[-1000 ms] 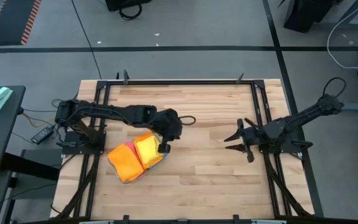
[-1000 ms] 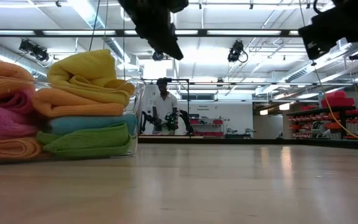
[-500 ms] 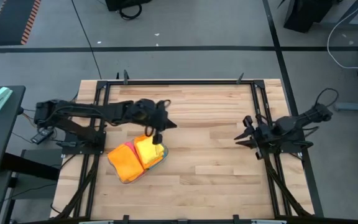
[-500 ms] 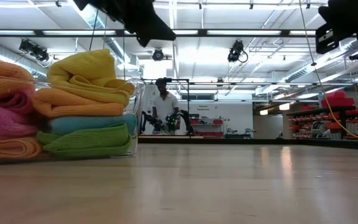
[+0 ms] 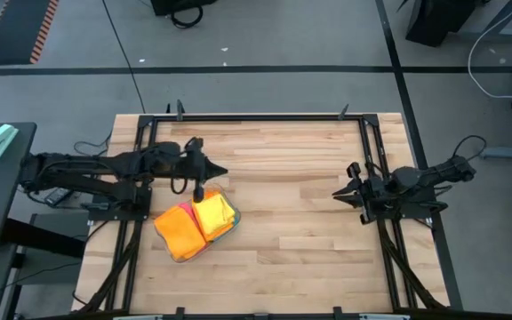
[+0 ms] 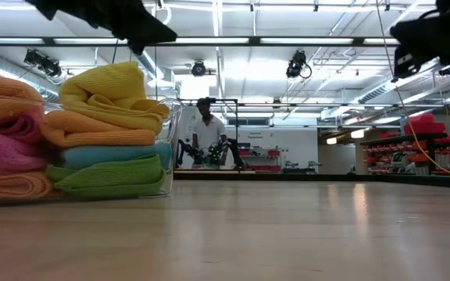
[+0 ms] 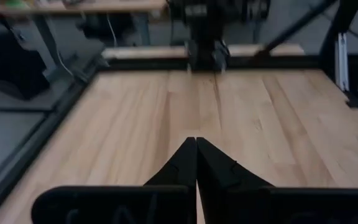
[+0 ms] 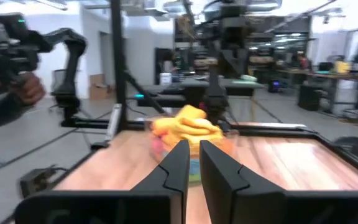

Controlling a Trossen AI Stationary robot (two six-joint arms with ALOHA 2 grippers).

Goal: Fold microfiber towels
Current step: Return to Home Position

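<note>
Sitting stacked in the clear tray point(image 6: 172, 117) at the table's left-near side, the folded microfiber towels point(image 5: 197, 224) are lying just below the left gripper point(image 5: 210, 169), fingers pressed together, empty. Right gripper point(image 5: 340, 193) is waiting far right, fingers nearly closed, holding nothing; left arm is nearer.

Overhead, table-level, 2 wrist views; shared table point(image 5: 309, 222)
</note>
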